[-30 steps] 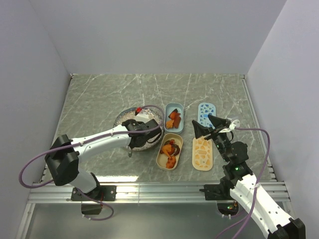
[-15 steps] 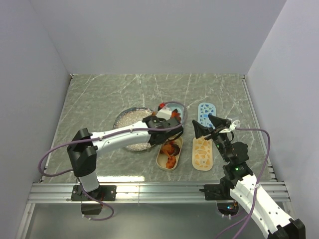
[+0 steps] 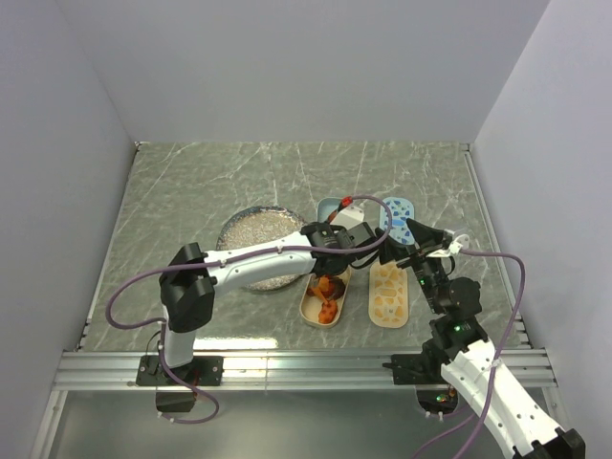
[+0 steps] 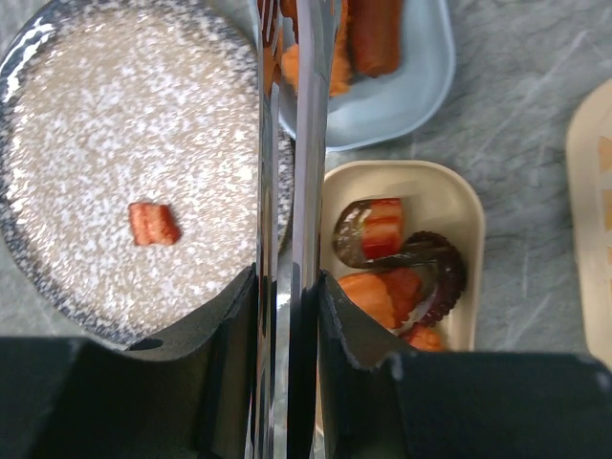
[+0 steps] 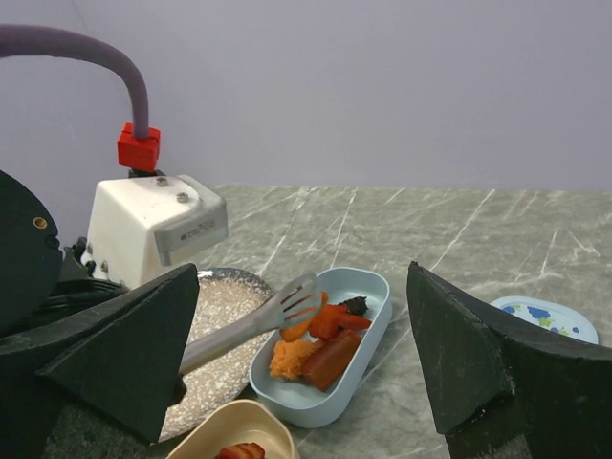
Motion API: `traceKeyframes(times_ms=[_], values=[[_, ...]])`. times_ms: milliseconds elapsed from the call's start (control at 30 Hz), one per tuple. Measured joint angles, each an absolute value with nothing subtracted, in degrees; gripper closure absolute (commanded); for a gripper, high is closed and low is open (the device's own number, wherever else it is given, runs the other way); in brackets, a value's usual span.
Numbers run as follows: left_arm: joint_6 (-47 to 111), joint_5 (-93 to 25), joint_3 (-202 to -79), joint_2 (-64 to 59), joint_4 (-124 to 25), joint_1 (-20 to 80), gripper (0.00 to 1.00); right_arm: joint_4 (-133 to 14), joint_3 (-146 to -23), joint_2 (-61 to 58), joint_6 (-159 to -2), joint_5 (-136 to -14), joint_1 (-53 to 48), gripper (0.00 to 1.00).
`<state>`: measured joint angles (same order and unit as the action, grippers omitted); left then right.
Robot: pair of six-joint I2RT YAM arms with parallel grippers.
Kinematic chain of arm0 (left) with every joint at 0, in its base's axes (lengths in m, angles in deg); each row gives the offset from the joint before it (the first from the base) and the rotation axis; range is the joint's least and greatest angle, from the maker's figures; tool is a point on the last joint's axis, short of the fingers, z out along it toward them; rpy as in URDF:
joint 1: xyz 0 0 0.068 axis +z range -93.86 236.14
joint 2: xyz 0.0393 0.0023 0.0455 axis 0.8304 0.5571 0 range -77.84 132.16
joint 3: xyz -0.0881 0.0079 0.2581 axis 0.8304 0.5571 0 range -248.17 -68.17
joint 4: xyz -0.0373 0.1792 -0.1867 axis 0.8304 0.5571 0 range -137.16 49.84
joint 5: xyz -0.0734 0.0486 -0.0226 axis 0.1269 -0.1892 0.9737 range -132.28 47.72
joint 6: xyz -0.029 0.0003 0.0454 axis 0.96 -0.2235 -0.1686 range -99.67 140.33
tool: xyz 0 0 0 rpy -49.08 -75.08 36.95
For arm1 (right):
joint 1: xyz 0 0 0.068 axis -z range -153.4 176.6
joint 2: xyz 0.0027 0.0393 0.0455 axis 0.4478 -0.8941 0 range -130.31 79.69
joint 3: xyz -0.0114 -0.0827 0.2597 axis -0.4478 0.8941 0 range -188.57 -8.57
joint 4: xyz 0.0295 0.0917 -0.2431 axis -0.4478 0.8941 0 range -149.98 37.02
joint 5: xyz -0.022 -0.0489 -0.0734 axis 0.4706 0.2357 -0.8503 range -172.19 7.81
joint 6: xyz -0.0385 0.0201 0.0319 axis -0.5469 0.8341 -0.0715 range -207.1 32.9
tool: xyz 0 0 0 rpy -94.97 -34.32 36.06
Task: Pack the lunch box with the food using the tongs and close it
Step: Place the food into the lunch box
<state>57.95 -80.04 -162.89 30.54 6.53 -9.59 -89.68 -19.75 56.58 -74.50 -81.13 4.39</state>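
Note:
My left gripper [image 3: 325, 251] [image 4: 284, 296] is shut on the metal tongs [image 4: 296, 143], which reach up over the blue tub [image 4: 402, 86]. In the right wrist view the tongs [image 5: 258, 320] are squeezed, with an orange chunk [image 5: 295, 332] at their tips above that blue tub [image 5: 330, 402]. More food lies in the blue tub [image 4: 373, 33] and in the cream tub [image 4: 382, 229]. One red chunk [image 4: 153, 223] sits on the speckled plate [image 4: 96, 115]. My right gripper [image 3: 411, 245] [image 5: 304, 277] hovers open just right of the tubs, nothing between its fingers.
The cream tub [image 3: 308, 304] sits in front of the blue one. To its right lie a cream patterned lid [image 3: 388, 292] and, behind it, a blue-spotted lid [image 3: 397, 212]. The plate [image 3: 251, 239] is left of the tubs. White walls enclose the marble table.
My left arm has swung right, from over the plate to over the tubs, carrying the tongs. The right gripper has shifted slightly right and stays open.

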Motion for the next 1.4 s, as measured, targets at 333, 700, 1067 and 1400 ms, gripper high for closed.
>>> traceKeyframes(times_ms=[333,700,1067,1400], values=[[55.83,-77.87,-164.53,33.71,4.54,-9.96,0.75,-89.0,-19.75,56.25,-74.5,-81.35,4.54,0.04],[55.46,-77.54,-164.97,33.82,4.39,-10.05,0.52,-88.93,-19.75,55.51,-74.5,-81.35,4.54,0.04],[55.51,-78.16,-165.08,33.82,4.43,-10.44,0.53,-88.93,-19.75,55.22,-74.5,-81.33,4.74,0.04],[57.74,-81.19,-162.52,30.89,5.52,-10.73,0.55,-88.95,-19.75,55.13,-74.5,-81.35,4.76,0.04]])
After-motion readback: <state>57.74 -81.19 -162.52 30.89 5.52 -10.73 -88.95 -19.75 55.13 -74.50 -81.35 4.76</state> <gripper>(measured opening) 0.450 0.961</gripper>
